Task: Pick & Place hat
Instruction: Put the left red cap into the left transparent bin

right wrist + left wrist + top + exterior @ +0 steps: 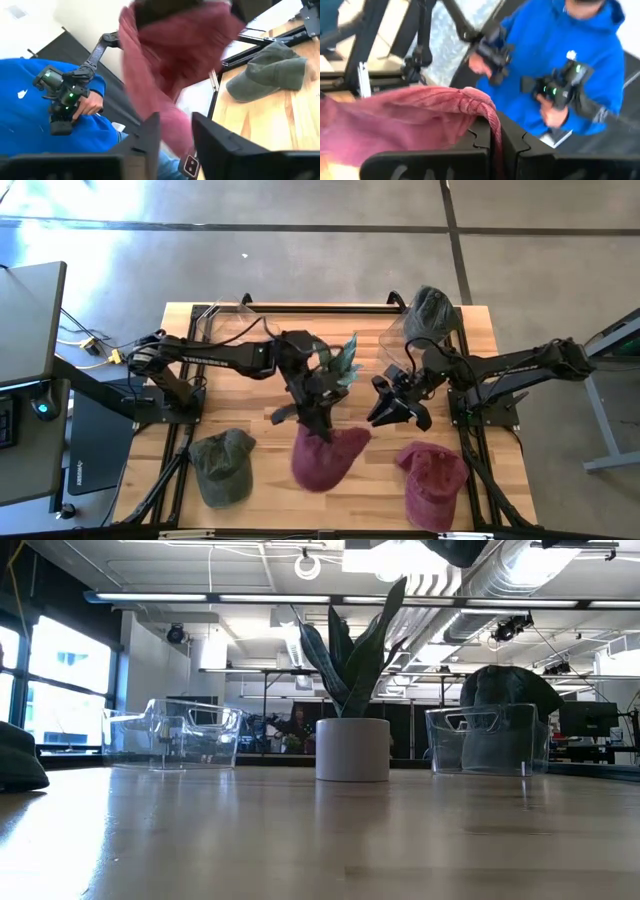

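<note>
Potted plant (352, 745) mid-table; clear bins (172, 734) flanking; person in blue (560, 65).

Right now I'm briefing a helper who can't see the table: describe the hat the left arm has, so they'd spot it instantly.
Start at the potted plant mid-table. Just in front of it, toward the table's near edge, the left claw is shut on the maroon hat, which hangs from it. The other maroon cap lies flat to the right; the green cap lies to the left.

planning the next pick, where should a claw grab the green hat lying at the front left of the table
Take the green hat by its brim, coming straight down from above. It lies flat on the table, clear of the maroon hat held by the left claw, and the thin brim suits a pinch better than the soft crown.
</note>
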